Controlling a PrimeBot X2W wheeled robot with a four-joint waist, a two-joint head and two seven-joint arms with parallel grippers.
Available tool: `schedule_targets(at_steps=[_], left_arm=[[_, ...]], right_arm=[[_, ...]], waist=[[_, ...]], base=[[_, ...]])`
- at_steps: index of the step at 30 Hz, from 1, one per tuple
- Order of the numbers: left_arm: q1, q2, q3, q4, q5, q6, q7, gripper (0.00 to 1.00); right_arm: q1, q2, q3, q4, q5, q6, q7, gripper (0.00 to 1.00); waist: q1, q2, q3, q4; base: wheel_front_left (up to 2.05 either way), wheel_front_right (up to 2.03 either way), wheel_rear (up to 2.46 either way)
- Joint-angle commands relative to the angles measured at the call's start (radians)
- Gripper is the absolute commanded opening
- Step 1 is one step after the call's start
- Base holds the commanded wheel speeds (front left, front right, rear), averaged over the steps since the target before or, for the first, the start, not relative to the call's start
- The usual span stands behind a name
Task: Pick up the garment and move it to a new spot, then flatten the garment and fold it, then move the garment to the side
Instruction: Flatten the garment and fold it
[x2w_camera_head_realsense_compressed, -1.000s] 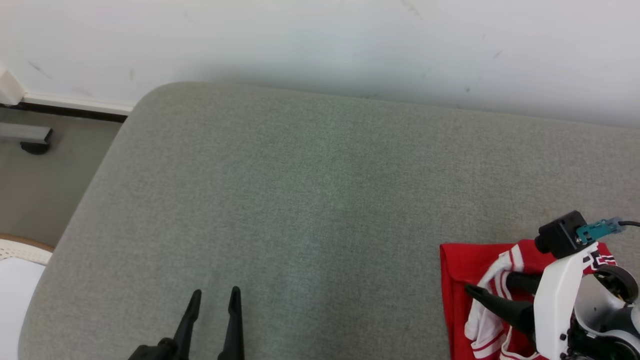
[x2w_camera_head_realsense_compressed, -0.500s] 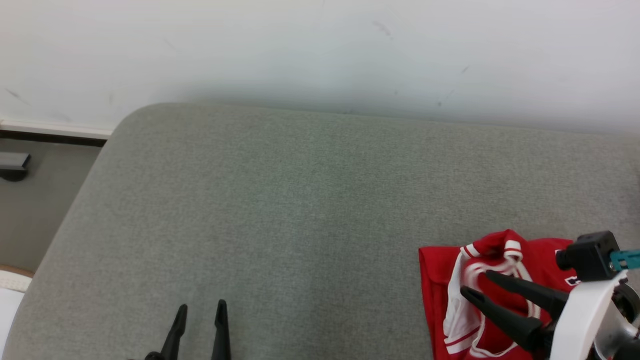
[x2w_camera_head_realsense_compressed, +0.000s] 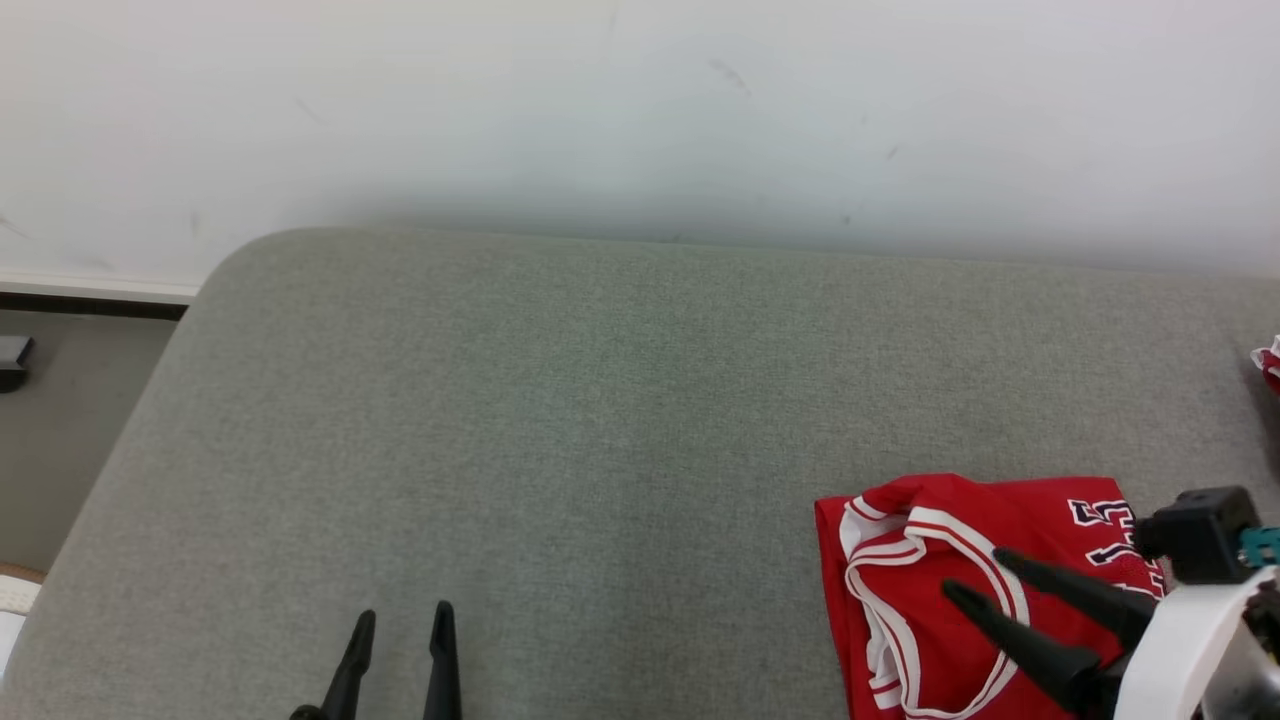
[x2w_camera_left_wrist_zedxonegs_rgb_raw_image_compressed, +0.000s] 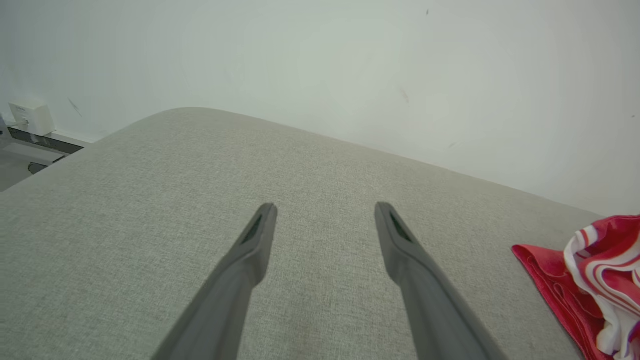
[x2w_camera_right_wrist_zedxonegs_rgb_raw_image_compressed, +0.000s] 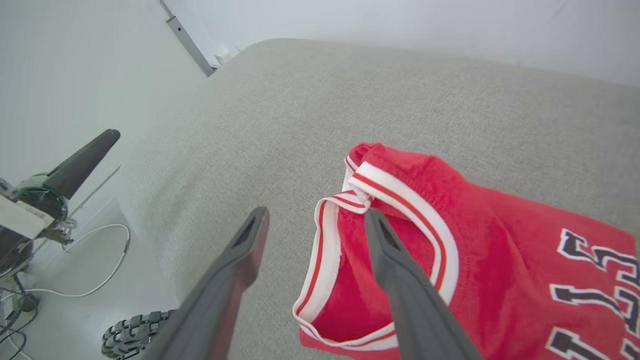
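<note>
The red garment (x2w_camera_head_realsense_compressed: 1040, 520) lies bunched on the grey padded surface (x2w_camera_head_realsense_compressed: 600, 420). My right pincer (x2w_camera_head_realsense_compressed: 975, 572) hangs over its collar, wide open and empty; closing here, I may catch only one layer. The left pincer (x2w_camera_head_realsense_compressed: 404, 610), equally open and empty, sits well left of it.

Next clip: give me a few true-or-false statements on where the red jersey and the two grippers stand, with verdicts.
1. The red jersey with white trim and dark numerals lies toward the robot's right on the grey fabric cushion. True.
2. The right gripper is shut on the jersey. False: its jaws stand open over the jersey's trimmed edge, with nothing clamped.
3. The left gripper is over bare cushion, apart from the jersey. True.
4. The left gripper's jaws are shut. False: they stand wide open, with nothing between them.
</note>
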Motion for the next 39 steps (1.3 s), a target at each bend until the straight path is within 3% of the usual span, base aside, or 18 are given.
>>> schedule_targets(at_steps=[1,7,13,18,19,21,22,39], left_arm=[[0.006,0.004,0.002,-0.001,-0.006,0.003,0.000,1.00],[0.032,0.004,0.006,-0.007,-0.001,0.006,0.000,1.00],[0.057,0.004,0.007,-0.018,0.005,0.010,0.000,1.00],[0.059,0.004,0.009,-0.024,0.019,0.002,0.000,1.00],[0.053,0.004,0.010,-0.025,0.021,-0.001,0.000,1.00],[0.043,0.004,0.010,-0.022,0.027,-0.004,0.000,1.00],[0.037,0.004,0.011,-0.021,0.029,-0.007,0.000,1.00],[-0.033,0.004,-0.028,-0.003,0.029,-0.023,0.000,1.00]], right_arm=[[-0.009,-0.001,-0.016,0.001,-0.020,0.000,-0.022,1.00],[0.049,-0.007,-0.140,0.038,-0.167,0.000,-0.222,1.00],[0.162,0.062,-0.335,0.167,-0.390,0.000,-0.470,1.00],[0.223,0.134,-0.411,0.250,-0.522,0.000,-0.580,1.00],[0.228,0.143,-0.410,0.271,-0.544,0.000,-0.592,0.83],[0.228,0.164,-0.398,0.312,-0.578,0.000,-0.604,0.19],[0.221,0.172,-0.386,0.329,-0.589,0.000,-0.607,0.03],[-0.129,0.305,-0.059,0.660,-0.688,0.000,-0.538,0.00]], waist=[[0.0000,0.0000,-0.005,0.005],[0.0000,0.0000,-0.029,0.011],[0.0000,0.0000,-0.054,-0.003],[0.0000,0.0000,-0.045,-0.022],[0.0000,0.0000,-0.040,-0.024],[0.0000,0.0000,-0.030,-0.026],[0.0000,0.0000,-0.024,-0.026],[0.0000,0.0000,0.085,0.041]], base=[[0.00,0.00,0.00],[0.00,0.00,0.00],[0.00,0.00,0.00],[0.00,0.00,0.00],[0.00,0.00,0.00],[0.00,0.00,0.00],[0.00,0.00,0.00],[0.00,0.00,0.00]])
